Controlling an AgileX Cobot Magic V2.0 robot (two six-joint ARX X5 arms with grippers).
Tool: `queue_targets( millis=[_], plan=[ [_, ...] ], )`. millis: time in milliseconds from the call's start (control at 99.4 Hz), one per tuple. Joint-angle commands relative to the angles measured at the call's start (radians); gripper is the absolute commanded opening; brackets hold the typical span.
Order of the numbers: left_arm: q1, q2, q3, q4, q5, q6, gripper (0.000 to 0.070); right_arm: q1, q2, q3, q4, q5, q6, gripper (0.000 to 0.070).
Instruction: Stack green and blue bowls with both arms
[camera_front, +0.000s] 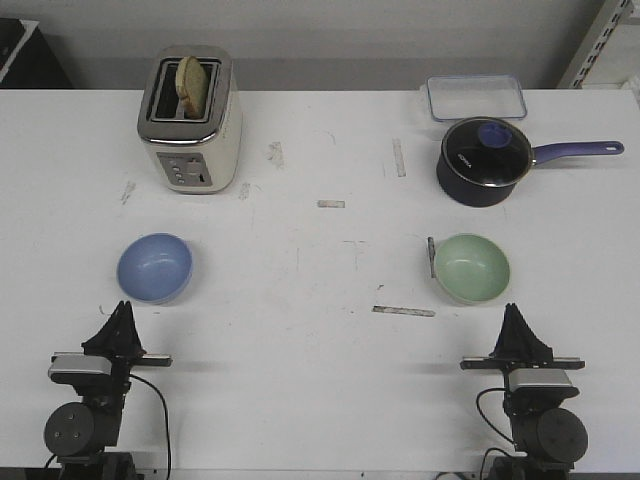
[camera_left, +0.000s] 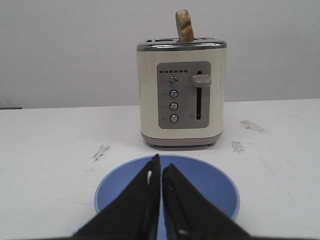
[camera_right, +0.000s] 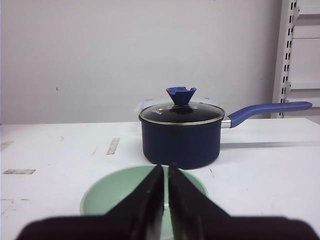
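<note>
1. In my left wrist view, the left gripper is covering the middle and 6 o'clock rim of the blue bowl.
2. The right gripper is hiding the same part of the green bowl.
3. Behind the pot, I am seeing only slivers of the clear container.
4. The toaster labels are reading too small.
</note>
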Motion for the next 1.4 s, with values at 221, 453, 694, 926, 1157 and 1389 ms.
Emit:
queue_targets(
  millis=[221, 453, 694, 926, 1157, 1389],
  plan=[
    [0.002, -0.002, -0.021, 0.01, -0.002, 0.005, 0.0001, 0.0, 0.0, -0.002, 0.011, 0.001, -0.001, 0.0],
    [0.002, -0.002, -0.021, 0.01, -0.002, 0.005, 0.0001, 0.0, 0.0, -0.002, 0.015, 0.002, 0.002, 0.0],
    [0.002, -0.002, -0.021, 0.01, -0.002, 0.005, 0.0001, 0.0, 0.0, 0.011, 0.017, 0.021, 0.02, 0.0],
    [0.002, -0.002, -0.021, 0.01, -0.002, 0.005, 0.0001, 0.001, 0.003, 0.108, -0.093, 0.026, 0.039, 0.0],
    [0.002, -0.002, -0.021, 0.01, -0.002, 0.005, 0.0001, 0.001, 0.083, 0.19, -0.146, 0.026, 0.039, 0.0],
    [0.002, -0.002, -0.021, 0.01, -0.002, 0.005, 0.0001, 0.001, 0.244, 0.273, -0.146, 0.026, 0.036, 0.0]
  ],
)
